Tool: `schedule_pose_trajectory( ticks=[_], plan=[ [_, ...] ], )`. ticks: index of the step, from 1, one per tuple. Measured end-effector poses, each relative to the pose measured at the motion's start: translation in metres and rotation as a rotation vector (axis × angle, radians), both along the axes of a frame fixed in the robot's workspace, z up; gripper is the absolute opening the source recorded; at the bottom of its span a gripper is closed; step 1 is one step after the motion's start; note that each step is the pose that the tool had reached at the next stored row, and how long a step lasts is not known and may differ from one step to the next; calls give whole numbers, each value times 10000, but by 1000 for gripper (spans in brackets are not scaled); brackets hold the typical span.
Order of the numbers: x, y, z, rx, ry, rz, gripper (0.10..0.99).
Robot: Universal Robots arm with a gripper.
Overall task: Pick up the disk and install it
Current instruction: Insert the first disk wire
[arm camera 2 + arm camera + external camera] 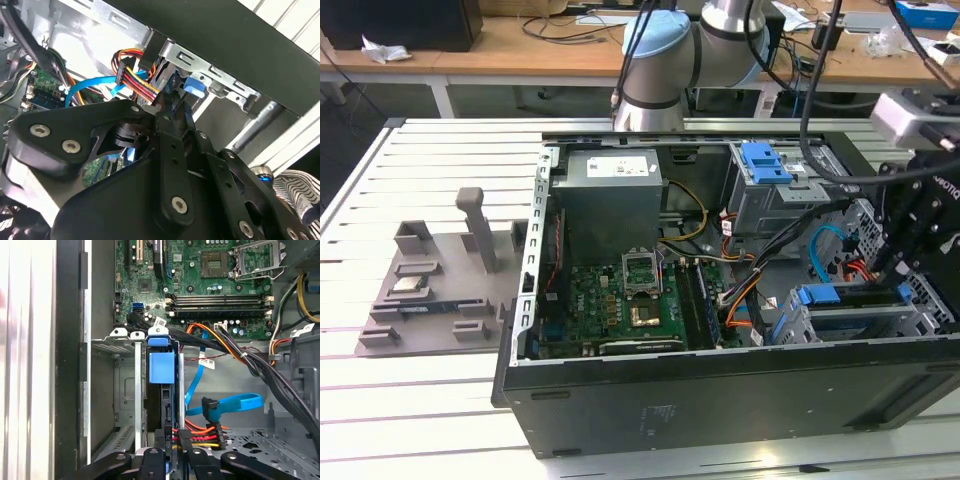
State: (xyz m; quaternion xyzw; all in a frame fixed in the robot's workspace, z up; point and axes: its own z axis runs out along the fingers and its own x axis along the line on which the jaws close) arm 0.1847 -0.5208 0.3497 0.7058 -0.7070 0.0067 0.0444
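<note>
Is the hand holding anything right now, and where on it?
No: the hand is part open at the disk's rear edge, the disk standing in the drive cage.

Black computer case (720, 400), green motherboard (620, 300), blue-framed disk (162, 367), light-blue cable (235, 402), orange, red and yellow wires (200, 432).

Disk (162, 385) w/ blue carrier, on edge in metal drive cage slot, near case front.

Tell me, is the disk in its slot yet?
In: the disk stands edgewise inside the metal cage, end effector at its rear.
</note>
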Motion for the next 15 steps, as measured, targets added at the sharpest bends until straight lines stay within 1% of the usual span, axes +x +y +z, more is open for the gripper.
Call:
schedule_pose_trajectory(
  ticks=[1, 2, 3, 4, 6, 7, 9, 15],
  plan=[
    [0, 8, 53, 0, 0, 0, 227],
    [1, 15, 98, -1, 0, 1, 161],
    [1, 19, 133, 0, 0, 1, 161],
    [0, 25, 184, 0, 0, 0, 106],
    [1, 32, 306, 0, 0, 1, 106],
    [1, 32, 334, 0, 0, 1, 106],
    [1, 32, 380, 1, 0, 1, 106],
    [1, 32, 383, 1, 0, 1, 106]
  ],
)
